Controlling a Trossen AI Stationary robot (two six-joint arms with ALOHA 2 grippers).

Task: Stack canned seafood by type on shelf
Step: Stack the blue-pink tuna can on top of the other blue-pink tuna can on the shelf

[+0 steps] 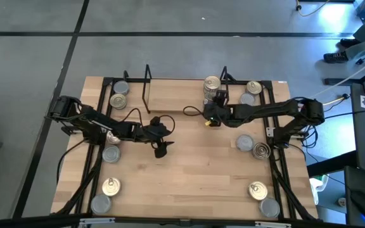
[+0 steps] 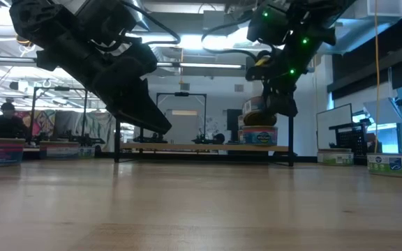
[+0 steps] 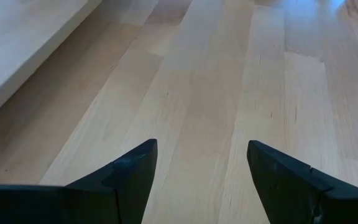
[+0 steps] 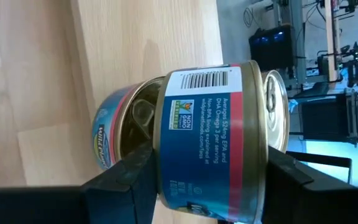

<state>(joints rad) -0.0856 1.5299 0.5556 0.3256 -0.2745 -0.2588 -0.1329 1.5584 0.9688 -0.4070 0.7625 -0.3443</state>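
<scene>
Two tins are already involved at the shelf (image 1: 170, 88): the right gripper (image 1: 211, 115) clamps a blue-and-red can (image 4: 210, 146) between its fingers and holds it just above a second can (image 4: 120, 134) that stands on the shelf's light wood base. The step in hand appears to be stacking one tin on its match. The next move likely calls for lowering it squarely so the rims seat, then parting the fingers without nudging the stack.

The held can's label carries a barcode, a Non-GMO mark, "Averages 534mg EPA and DHA Omega 3 per serving" and a wildplanetfoods.com address; the lower can's wrapper shows "Wild".

Over bare tabletop left of centre, the left gripper (image 1: 159, 135) waits with its fingers spread and nothing between them. Other tins (image 1: 111, 154) lie along both table edges.
</scene>
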